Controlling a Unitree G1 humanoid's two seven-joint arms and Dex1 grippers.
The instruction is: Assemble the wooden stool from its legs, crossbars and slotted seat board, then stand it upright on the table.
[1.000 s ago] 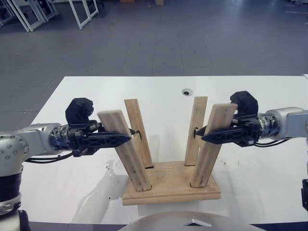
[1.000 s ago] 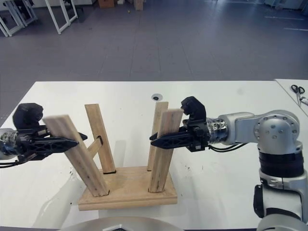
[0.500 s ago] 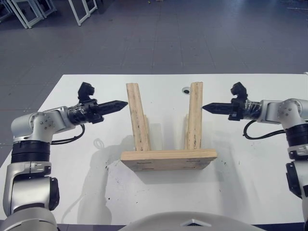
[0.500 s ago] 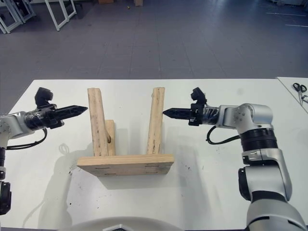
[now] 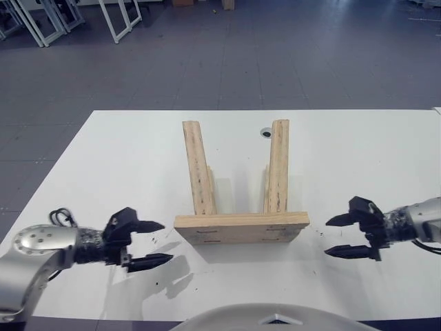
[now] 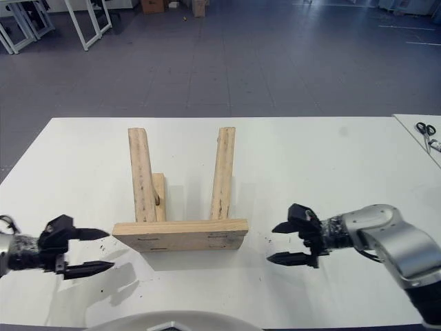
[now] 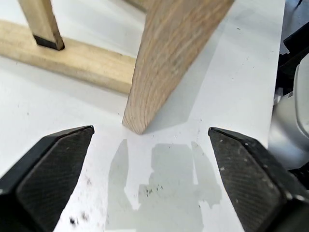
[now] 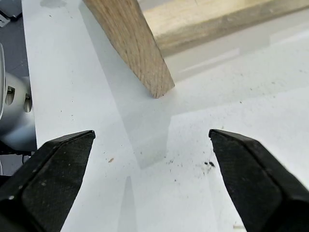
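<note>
While the left pincer (image 5: 148, 243) and right pincer (image 5: 337, 236) gaped, righting the sideways pale wooden stool (image 5: 241, 227) risked jolting its legs (image 5: 198, 165) loose.

— How many wooden parts do you count?
— One seat board (image 5: 241, 227). Two long ones stand out from it, the left-hand leg (image 5: 198, 169) and the right-hand leg (image 5: 278, 165). Two shorter slivers peek from behind them, the left sliver (image 6: 160, 196) and the right sliver (image 5: 266, 193); legs or crossbars, I cannot tell.
— Grippers?
— Two: the left gripper (image 5: 167, 241) and the right gripper (image 5: 326, 238), two fingers each.
— Anything else?
— One white table (image 5: 358, 158) with one round hole (image 5: 267, 131), and one pair of scissors (image 6: 423, 127) on a second table
</note>
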